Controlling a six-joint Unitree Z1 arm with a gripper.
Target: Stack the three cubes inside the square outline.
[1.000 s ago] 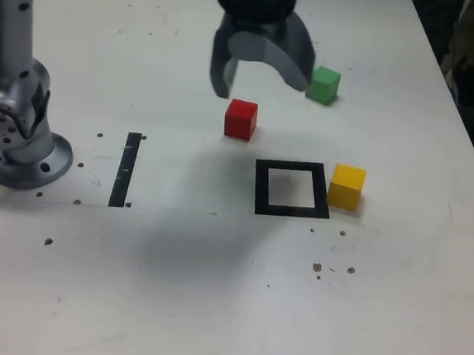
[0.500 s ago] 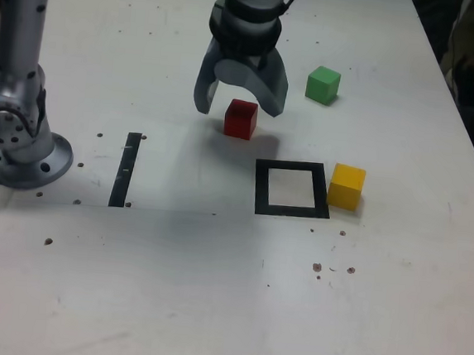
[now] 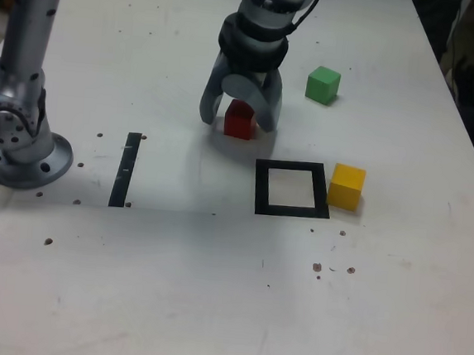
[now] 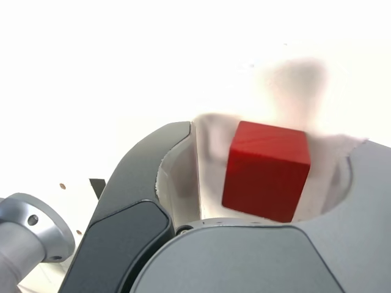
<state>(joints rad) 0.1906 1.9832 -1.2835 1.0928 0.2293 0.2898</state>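
From the exterior view's left, we see the open gripper (image 3: 239,126) straddling the red block (image 3: 240,120), one finger either side, seemingly not yet touching. Near and to the right lies the black square (image 3: 290,212); we judge our next move is closing in evenly.

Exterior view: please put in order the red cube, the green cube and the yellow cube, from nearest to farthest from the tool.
1. Red cube: between the open jaws of the tool.
2. Green cube: to the view's right, farther back.
3. Yellow cube: also right, beside the square outline.
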